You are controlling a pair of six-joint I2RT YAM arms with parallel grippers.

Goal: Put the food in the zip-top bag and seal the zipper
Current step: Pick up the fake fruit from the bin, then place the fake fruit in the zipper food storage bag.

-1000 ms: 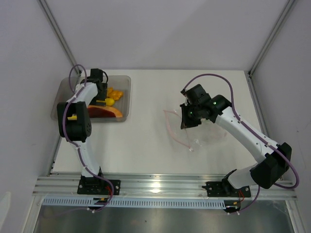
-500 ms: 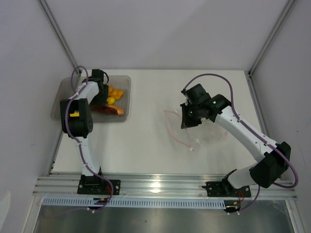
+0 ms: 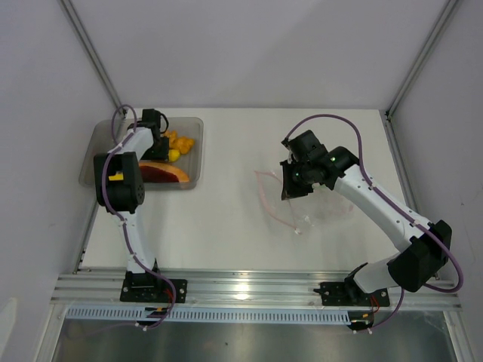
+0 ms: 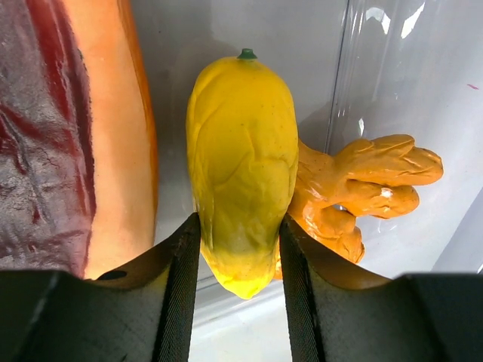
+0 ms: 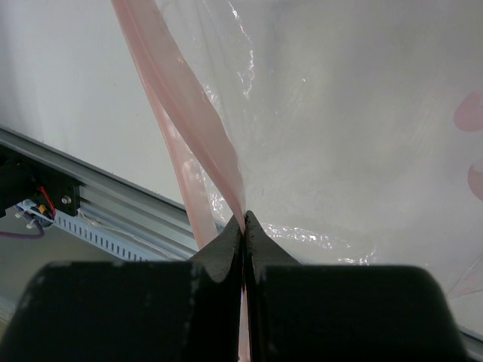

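Yellow piece (image 4: 241, 166) is clamped between the jaws of the left gripper (image 4: 238, 234) in the tray (image 4: 392, 90), evidently for lifting, while the zipper (image 5: 189, 105) of the zip-top bag (image 5: 339, 136) is pinched in the closed right gripper (image 5: 243, 226), presumably to present an open mouth.

No readable text, labels or numbers anywhere.

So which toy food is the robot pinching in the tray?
The yellow fruit with the tiny green tip: the left jaws press both its sides. The knobbly orange piece beside it and the big orange-red slice lie outside them.
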